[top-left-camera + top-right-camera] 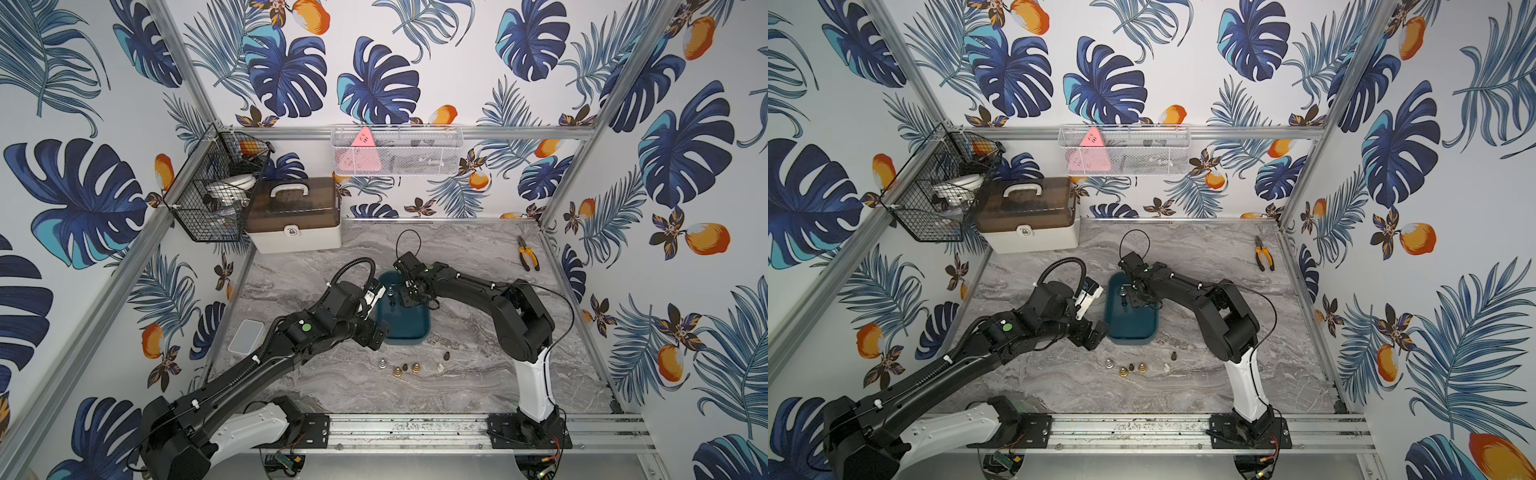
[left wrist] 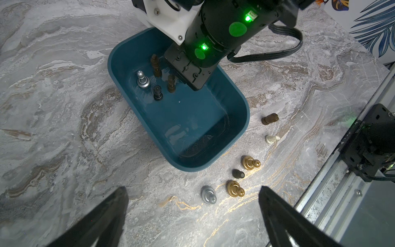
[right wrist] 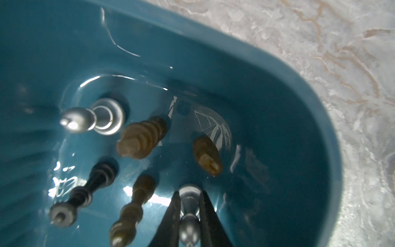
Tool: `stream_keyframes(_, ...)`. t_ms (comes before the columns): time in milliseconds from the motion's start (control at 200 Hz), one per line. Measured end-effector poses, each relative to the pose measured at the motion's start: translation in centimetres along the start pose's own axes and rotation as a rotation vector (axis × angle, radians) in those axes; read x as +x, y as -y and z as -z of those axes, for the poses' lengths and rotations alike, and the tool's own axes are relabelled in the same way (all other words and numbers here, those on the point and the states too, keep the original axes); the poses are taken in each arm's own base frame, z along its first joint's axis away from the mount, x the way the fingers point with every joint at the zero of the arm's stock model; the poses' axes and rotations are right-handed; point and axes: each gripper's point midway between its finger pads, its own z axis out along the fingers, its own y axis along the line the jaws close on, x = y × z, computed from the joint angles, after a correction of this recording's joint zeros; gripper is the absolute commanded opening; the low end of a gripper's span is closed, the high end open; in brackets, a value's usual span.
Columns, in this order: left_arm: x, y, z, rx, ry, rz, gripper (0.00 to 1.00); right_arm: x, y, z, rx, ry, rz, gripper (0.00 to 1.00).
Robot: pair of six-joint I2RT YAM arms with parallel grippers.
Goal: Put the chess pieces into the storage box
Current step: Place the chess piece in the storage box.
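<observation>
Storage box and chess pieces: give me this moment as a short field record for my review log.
box: teal storage box on the marble table
in box: six boxed pieces, counting the held one
outside: six loose pieces beside the box: two gold, two dark, one silver, one white
right gripper: inside the box, fingers shut on a silver piece
left gripper: fingers open, empty, near the loose pieces
task: unfinished
</observation>
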Motion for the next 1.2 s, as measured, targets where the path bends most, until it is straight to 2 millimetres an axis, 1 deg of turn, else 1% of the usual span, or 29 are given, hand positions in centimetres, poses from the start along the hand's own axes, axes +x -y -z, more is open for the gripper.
stream_keyframes(405,0.0,-0.1,0.0,-0.003,-0.002,0.0,0.98,-0.5,0.1,-0.2,-0.003,0.014,-0.01,0.21)
stream_keyframes(721,0.0,-0.1,0.0,-0.004,-0.002,0.0,0.99,-0.4,0.1,-0.3,-0.003,0.013,-0.009,0.33)
stream_keyframes(796,0.0,-0.1,0.0,-0.006,-0.002,0.0,0.99,-0.5,0.1,-0.2,-0.004,0.016,-0.01,0.34)
stream_keyframes(931,0.0,-0.1,0.0,-0.008,-0.002,0.0,0.99,-1.4,0.1,1.2,-0.015,0.046,-0.017,0.38)
stream_keyframes(1101,0.0,-0.2,0.0,-0.009,-0.001,0.001,0.98,-3.1,0.1,4.5,-0.047,0.116,-0.033,0.42)
stream_keyframes(1201,-0.1,-0.3,0.1,-0.012,0.007,0.003,0.94,-3.2,0.2,6.3,-0.078,0.149,-0.04,0.43)
